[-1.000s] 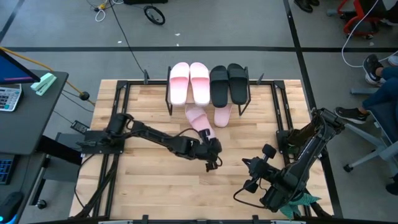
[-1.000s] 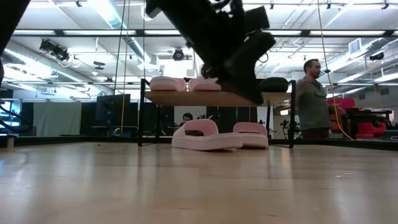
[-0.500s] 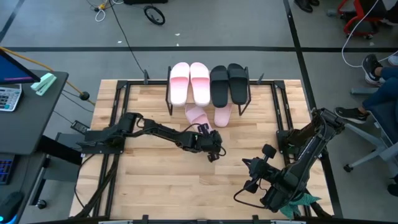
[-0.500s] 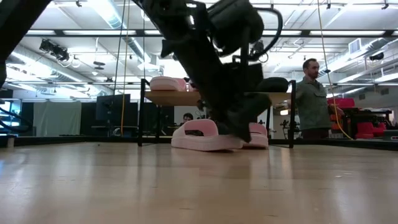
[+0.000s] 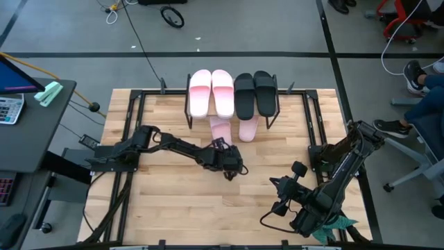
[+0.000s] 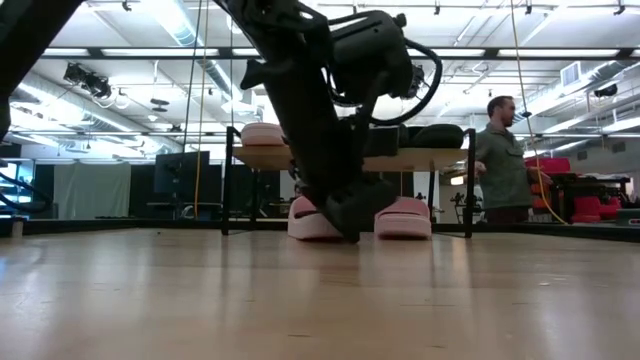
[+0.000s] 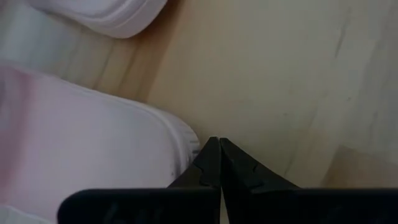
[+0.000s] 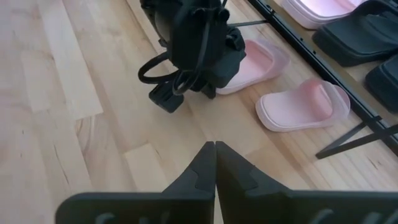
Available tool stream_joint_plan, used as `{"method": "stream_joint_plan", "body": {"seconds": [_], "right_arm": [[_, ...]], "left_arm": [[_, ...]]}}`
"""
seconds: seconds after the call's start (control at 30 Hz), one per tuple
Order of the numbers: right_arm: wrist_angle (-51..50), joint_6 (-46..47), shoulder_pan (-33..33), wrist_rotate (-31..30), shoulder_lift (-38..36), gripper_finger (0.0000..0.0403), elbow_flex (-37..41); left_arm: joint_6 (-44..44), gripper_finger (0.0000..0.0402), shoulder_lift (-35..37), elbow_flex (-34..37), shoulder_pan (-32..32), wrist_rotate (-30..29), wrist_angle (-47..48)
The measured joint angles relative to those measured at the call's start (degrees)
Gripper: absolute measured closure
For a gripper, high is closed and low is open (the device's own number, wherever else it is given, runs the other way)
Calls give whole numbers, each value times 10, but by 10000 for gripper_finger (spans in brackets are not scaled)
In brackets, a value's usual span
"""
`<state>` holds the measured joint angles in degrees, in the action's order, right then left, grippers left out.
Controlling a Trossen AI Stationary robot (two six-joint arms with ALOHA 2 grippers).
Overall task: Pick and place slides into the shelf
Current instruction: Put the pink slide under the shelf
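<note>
Shelf point(image 5: 232, 118) top: 2 pink slides point(image 5: 211, 92) + 2 black slides point(image 5: 254, 94) placed; 2 pink slides point(image 5: 239, 129) on table under shelf, lower tier pending; left gripper point(image 5: 229, 169) fingers together, empty, touching nearer one's heel; right gripper point(image 5: 281, 196) closed, parked front-right.

**Tight at the shelf mouth, open boards elsewhere**

The left gripper point(image 5: 232, 165) sits low on the tabletop point(image 5: 166, 201) with its fingers pressed together, and a pink slide point(image 7: 81, 155) lies just beside the fingertips, touching or nearly so. Ahead of the jaws a second pink slide point(image 5: 248, 129) lies partly under the shelf point(image 6: 250, 157), whose thin black legs frame the gap. On the top board, two pink slides point(image 5: 211, 92) and two black slides point(image 5: 254, 93) fill the width. Behind and to either side of these jaws the boards lie bare. The right gripper point(image 8: 214, 163), fingers together, faces bare wood, with the left arm's wrist point(image 8: 199, 46) blocking the way farther ahead.
</note>
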<state>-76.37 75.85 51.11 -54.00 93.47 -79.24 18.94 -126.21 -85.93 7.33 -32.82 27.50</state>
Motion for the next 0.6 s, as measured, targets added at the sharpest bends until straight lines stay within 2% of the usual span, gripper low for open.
{"method": "stream_joint_plan", "body": {"seconds": [0.27, 0.43, 0.6], "right_arm": [[1, 0, 0, 0, 0, 393, 0], [1, 0, 0, 0, 0, 393, 0], [1, 0, 0, 0, 0, 393, 0]], "left_arm": [[-20, 399, 0, 1, -13, -51, 50], [-1, 398, 0, 1, -36, -75, 108], [-1, 398, 0, 1, -62, -75, 84]]}}
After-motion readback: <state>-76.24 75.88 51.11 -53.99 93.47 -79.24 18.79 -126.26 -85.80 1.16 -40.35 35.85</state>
